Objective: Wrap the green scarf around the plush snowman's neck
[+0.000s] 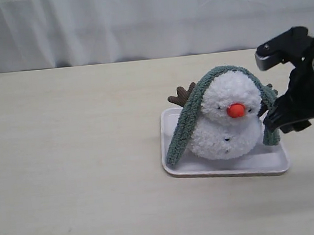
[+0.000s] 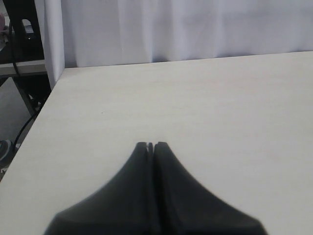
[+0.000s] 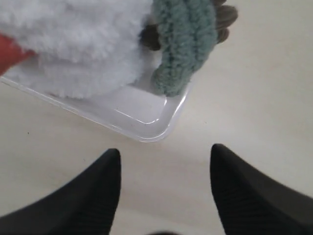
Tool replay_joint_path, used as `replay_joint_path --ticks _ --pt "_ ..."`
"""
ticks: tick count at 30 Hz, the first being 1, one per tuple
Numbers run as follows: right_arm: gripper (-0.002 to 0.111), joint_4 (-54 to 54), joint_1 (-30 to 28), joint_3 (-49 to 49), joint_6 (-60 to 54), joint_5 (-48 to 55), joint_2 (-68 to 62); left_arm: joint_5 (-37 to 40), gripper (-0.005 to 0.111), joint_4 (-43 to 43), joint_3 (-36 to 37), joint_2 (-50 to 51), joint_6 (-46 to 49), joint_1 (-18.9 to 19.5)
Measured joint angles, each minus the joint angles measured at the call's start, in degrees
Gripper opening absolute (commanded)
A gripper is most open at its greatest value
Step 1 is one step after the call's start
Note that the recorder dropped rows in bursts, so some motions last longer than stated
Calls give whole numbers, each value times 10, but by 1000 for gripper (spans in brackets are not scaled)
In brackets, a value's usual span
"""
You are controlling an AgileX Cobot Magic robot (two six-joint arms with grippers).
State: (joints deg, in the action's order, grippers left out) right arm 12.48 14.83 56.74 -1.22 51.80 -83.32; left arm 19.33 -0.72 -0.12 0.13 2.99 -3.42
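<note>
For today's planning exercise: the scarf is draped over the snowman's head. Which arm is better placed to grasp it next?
Right. The right gripper is open, facing the hanging end of the green scarf by the plush snowman. The left gripper is shut over the table, away from both.

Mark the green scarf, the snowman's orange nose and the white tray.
green scarf (image 1: 188,120), exterior view, on the long hanging end on the picture's left.
orange nose (image 1: 236,110), exterior view, on the middle of the cone.
white tray (image 1: 261,162), exterior view, on bare floor near its front rim.
</note>
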Motion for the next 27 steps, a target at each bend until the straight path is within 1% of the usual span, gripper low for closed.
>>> replay_joint_path --ticks 2,3,4,5,6,9,12,14,20,23,25,27 --pt "58 0 0 -25 12 -33 -10 0 0 0 0 0 0 0" --pt "53 0 0 -31 19 -45 -15 0 0 0 0 0 0 0" --pt "51 1 0 -35 38 -79 -27 0 0 0 0 0 0 0" --pt "45 1 0 -35 45 -95 -32 0 0 0 0 0 0 0" --pt "43 2 0 -36 61 -134 -45 0 0 0 0 0 0 0" --pt "42 20 0 -54 97 -198 -74 0 0 0 0 0 0 0" --pt "42 111 0 -61 187 -207 -95 0 0 0 0 0 0 0" --pt "42 143 0 -61 211 -207 -94 0 0 0 0 0 0 0" --pt "42 163 0 -62 234 -221 -78 -1 0 0 0 0 0 0" --pt "42 163 0 -74 244 -255 -82 -1 0 0 0 0 0 0" --pt "40 166 0 -91 254 -289 -91 -1 0 0 0 0 0 0" --pt "39 181 0 -94 278 -301 -93 -1 0 0 0 0 0 0"
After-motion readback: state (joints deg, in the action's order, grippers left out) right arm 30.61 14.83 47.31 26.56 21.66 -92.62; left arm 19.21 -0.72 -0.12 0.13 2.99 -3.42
